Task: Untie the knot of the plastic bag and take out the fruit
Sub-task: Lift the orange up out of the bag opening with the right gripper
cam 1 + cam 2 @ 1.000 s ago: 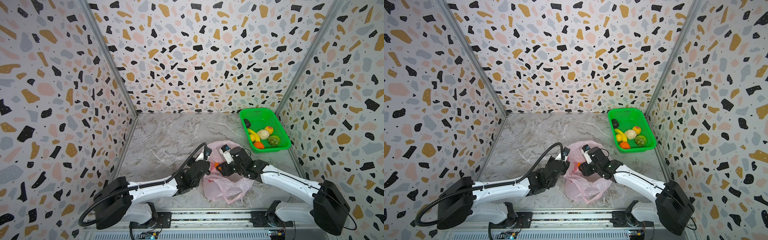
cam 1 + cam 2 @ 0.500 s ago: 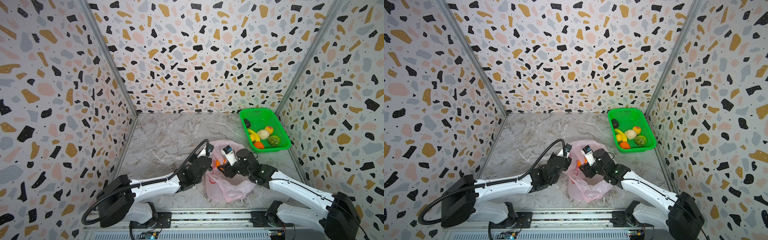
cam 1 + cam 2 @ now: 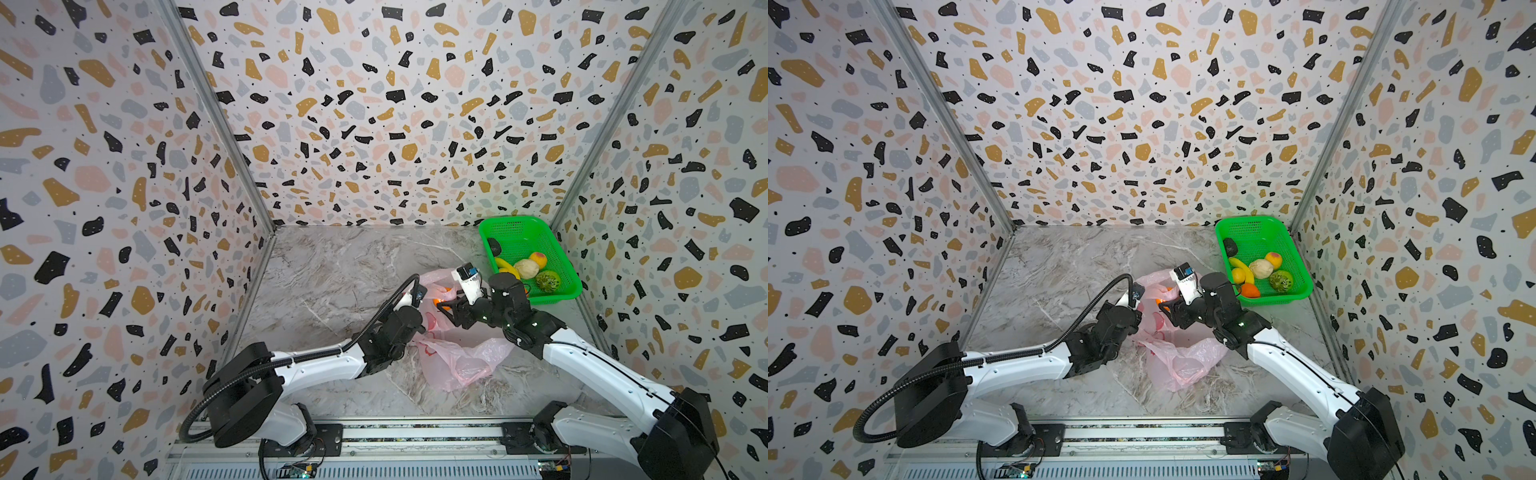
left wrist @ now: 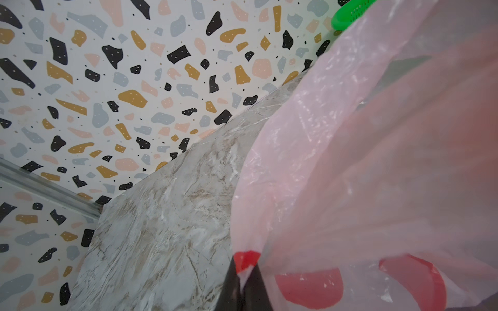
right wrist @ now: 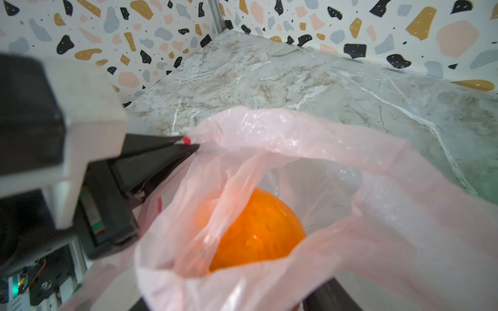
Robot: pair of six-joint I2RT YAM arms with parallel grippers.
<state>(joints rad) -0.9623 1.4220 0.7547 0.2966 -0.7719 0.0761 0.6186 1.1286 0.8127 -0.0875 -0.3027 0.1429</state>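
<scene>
Orange (image 5: 258,231) shows plainly from the right wrist only; left gripper (image 4: 244,269) pinches plastic bag (image 5: 350,150), right gripper (image 3: 446,306) gapes.

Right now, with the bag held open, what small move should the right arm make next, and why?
Probably ease the open right gripper into the mouth to straddle the orange. The left gripper holds the plastic bag open, and the orange lies exposed inside, one film fold across it.

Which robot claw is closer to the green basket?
Right. The right claw is at the mouth of the plastic bag, on the side toward the green basket. The left claw pinches the bag's rim on the side away from it, so it is farther.
</scene>
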